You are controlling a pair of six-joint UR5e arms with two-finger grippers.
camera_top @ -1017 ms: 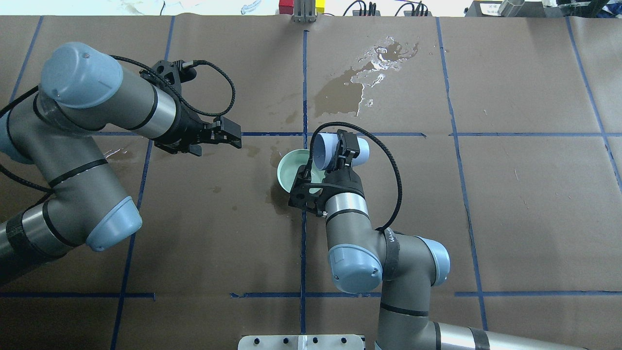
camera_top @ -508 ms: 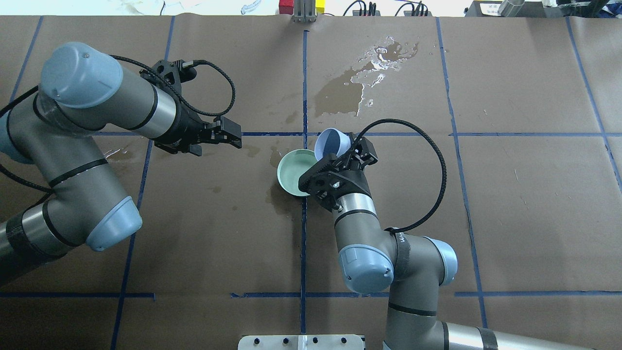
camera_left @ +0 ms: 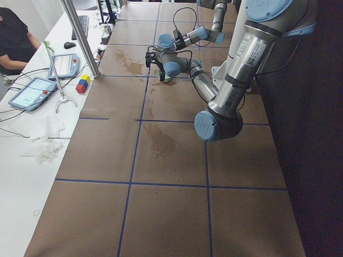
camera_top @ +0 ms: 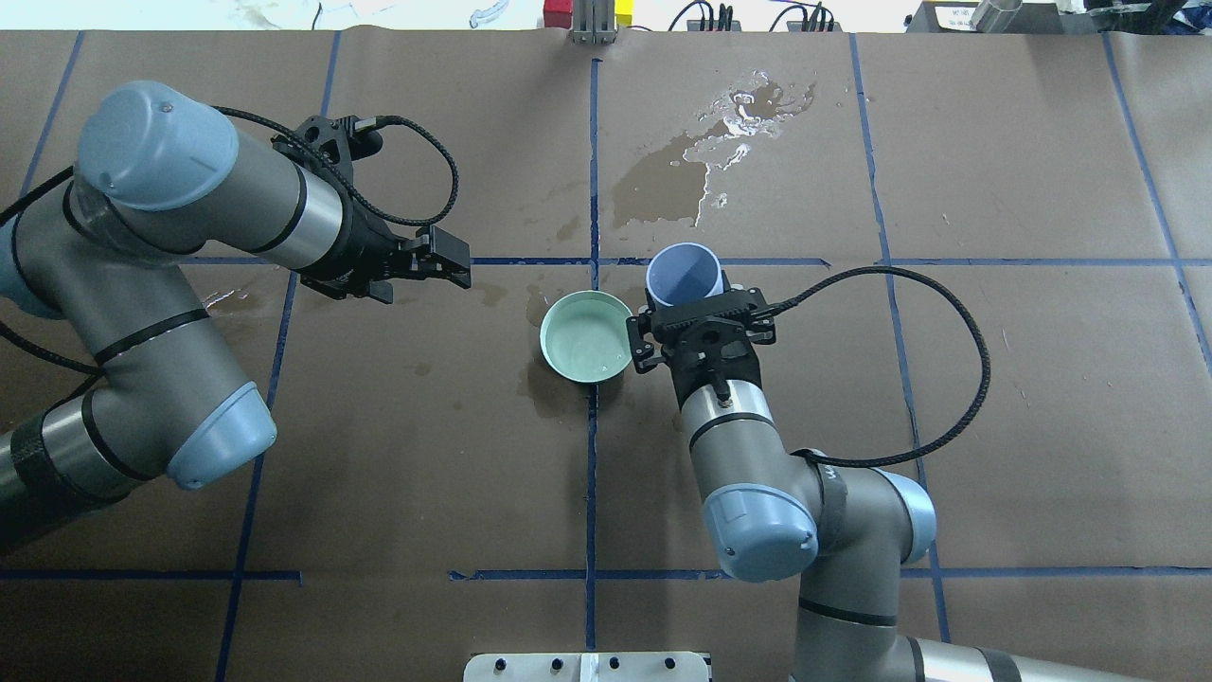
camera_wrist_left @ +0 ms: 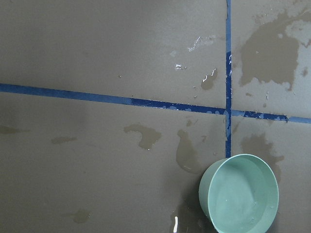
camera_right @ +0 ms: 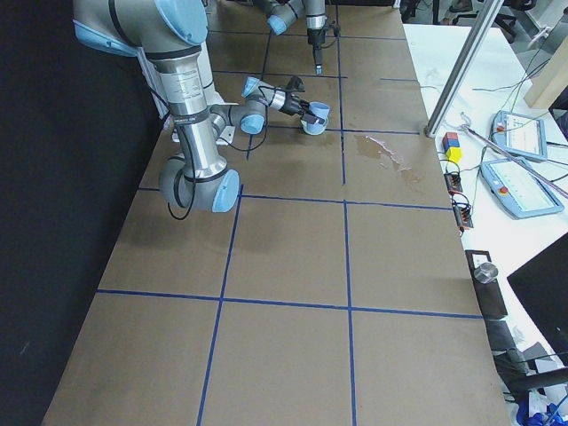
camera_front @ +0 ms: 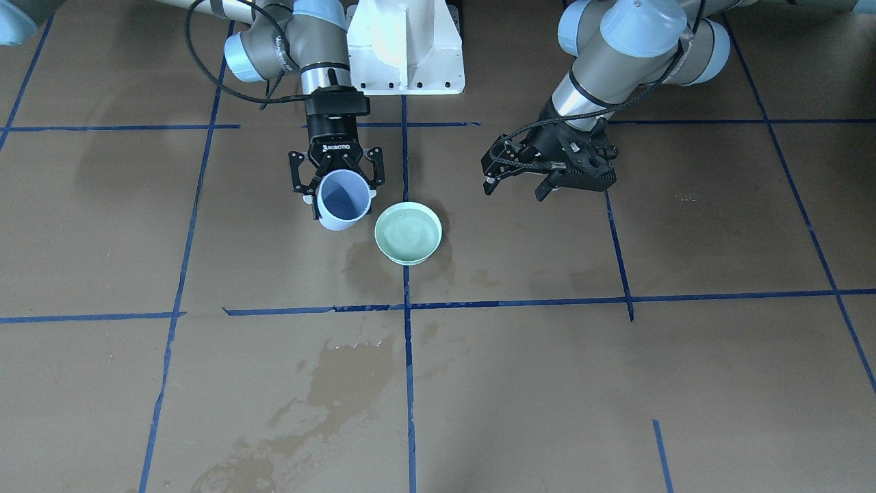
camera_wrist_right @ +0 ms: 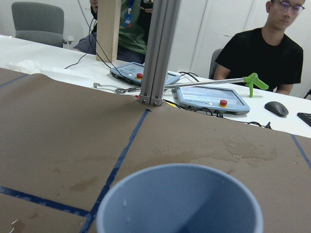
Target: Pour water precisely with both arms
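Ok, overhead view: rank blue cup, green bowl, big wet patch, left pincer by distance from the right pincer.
1. Blue cup, gripped by right pincer.
2. Green bowl, beside it, leftward.
3. Wet patch, beyond the cup.
4. Left pincer, far left.

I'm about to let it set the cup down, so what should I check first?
1. Blue cup upright in the right gripper: ok.
2. Cup beside the mint bowl, not over it: ok.
3. Water in the bowl: ok.
4. Cup fully emptied: cannot tell.
5. Left gripper open, empty, away from the bowl: ok.
6. Paper around the bowl dry: not ok, wet stains.
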